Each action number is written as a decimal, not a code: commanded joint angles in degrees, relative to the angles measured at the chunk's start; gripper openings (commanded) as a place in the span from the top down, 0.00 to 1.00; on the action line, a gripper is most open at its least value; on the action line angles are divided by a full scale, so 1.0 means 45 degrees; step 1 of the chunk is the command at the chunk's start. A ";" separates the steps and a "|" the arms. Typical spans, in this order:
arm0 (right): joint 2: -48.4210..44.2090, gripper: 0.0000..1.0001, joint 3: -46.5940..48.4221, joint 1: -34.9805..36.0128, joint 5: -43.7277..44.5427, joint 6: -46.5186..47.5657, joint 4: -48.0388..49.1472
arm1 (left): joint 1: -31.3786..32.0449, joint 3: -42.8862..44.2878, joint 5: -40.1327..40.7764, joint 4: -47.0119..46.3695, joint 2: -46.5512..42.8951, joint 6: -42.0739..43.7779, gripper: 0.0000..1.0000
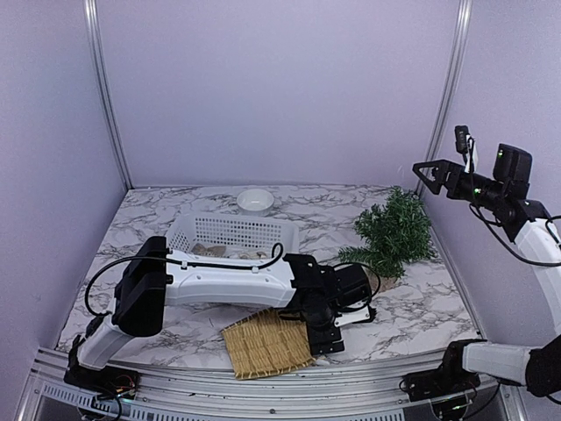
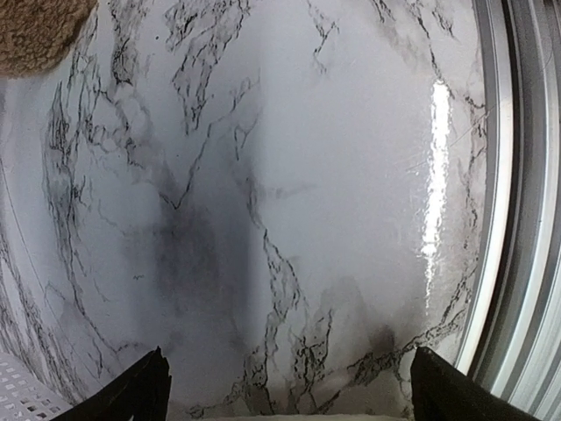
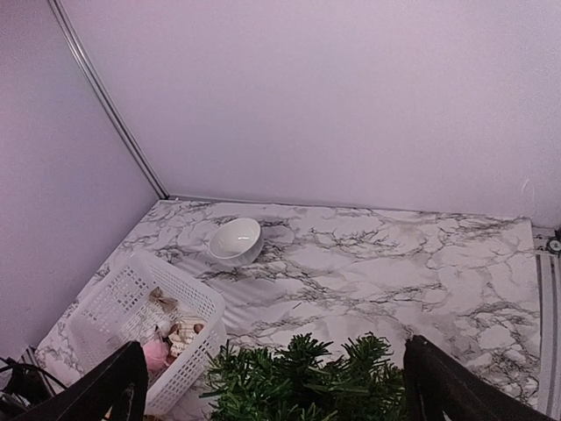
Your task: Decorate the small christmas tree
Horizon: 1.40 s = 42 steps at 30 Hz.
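The small christmas tree (image 1: 394,230) stands at the right of the marble table in its tan woven pot (image 1: 387,281). Its green top shows at the bottom of the right wrist view (image 3: 302,379), and its pot at the top left of the left wrist view (image 2: 39,31). My left gripper (image 1: 355,311) hangs low over bare marble, left of and nearer than the pot. Its jaws are open and empty in the left wrist view (image 2: 294,390). My right gripper (image 1: 436,178) is raised high on the near side of the tree, and is open and empty (image 3: 285,386).
A white lattice basket (image 1: 232,232) at mid-table holds small ornaments (image 3: 166,338), one of them pink. A white bowl (image 1: 255,201) sits behind it near the back wall. A woven bamboo mat (image 1: 266,345) lies at the front under the left arm. A metal rail (image 2: 526,219) runs along the near edge.
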<state>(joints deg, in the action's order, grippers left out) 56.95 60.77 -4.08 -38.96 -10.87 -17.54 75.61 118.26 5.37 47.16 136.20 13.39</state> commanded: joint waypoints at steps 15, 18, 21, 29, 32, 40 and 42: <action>-0.0115 0.01 -0.0366 0.0086 -0.0716 -0.0259 0.0763 | -0.0937 -0.8300 0.4401 0.1976 -0.4437 0.1682 0.06; -0.0117 0.01 -0.0361 0.0086 -0.0770 -0.0260 0.0789 | -0.1465 -0.9521 0.4597 0.1957 -0.5242 0.1632 0.07; -0.0082 0.01 -0.0379 0.0081 -0.0810 -0.0279 0.0817 | -0.2156 -1.0609 0.4608 0.1715 -0.6157 0.1619 0.07; 0.0048 0.01 -0.0412 0.0170 -0.0941 -0.0278 0.0810 | -0.4536 -1.3301 0.4981 0.0525 -0.8630 0.1381 0.07; 0.0061 0.01 -0.0328 0.0276 -0.0857 -0.0097 0.0634 | -0.4713 -1.3162 0.4097 -0.0026 -0.9892 0.1429 0.09; 0.0107 0.01 -0.0069 0.0283 -0.0299 0.0119 -0.0592 | -0.2785 -0.9931 0.1267 -0.1258 -1.0347 0.2272 0.13; -0.0215 0.01 -0.0185 0.0281 -0.0005 0.0056 -0.0988 | -0.2601 -0.8978 0.0916 -0.1877 -0.9883 0.2532 0.14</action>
<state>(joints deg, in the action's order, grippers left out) 57.39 58.89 -3.27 -41.60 -11.49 -17.41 62.35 70.46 15.84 45.06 89.32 22.09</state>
